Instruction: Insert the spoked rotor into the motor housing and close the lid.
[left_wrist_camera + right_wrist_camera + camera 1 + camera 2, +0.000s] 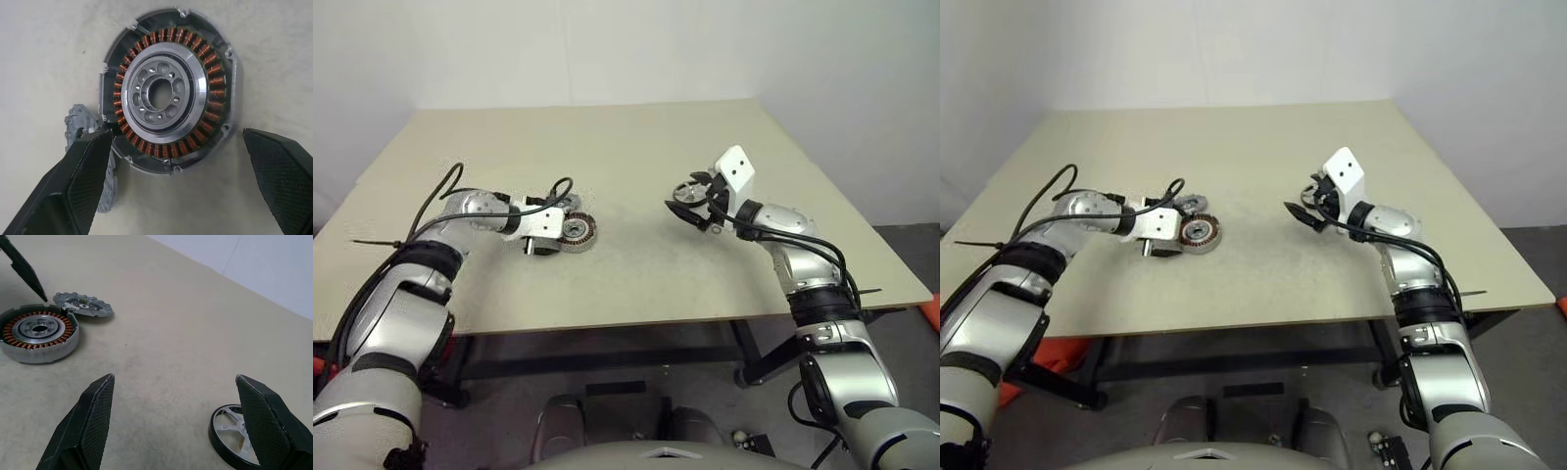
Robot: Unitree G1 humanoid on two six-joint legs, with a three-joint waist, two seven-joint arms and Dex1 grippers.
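From the head cameras, a beige table [636, 147] carries three parts. The motor housing [578, 230] lies on the left half, a round cup with a copper-brown ring, and the left gripper [548, 235] sits right at it, covering part of the housing's left side. The lid [1193, 203] peeks out just behind the housing, mostly hidden by the gripper and cable. On the right, the spoked rotor [688, 191] lies flat just by the right gripper [1304, 213], and its shape is hard to make out there.

The left wrist view looks straight down on the housing: a silver-grey shell, a ring of copper windings, a bright inner ring and a hub with small round holes. The two black fingers [73, 186] stand wide apart on either side of it, holding nothing. One finger covers part of the lid, whose notched grey edge shows beside the housing.

The right wrist view shows the housing and the lid touching at their edges, far across the table. The rotor, dark-rimmed with silvery spokes, lies close by, partly behind one finger and cut off at the frame edge. These fingers are spread wide and empty too.
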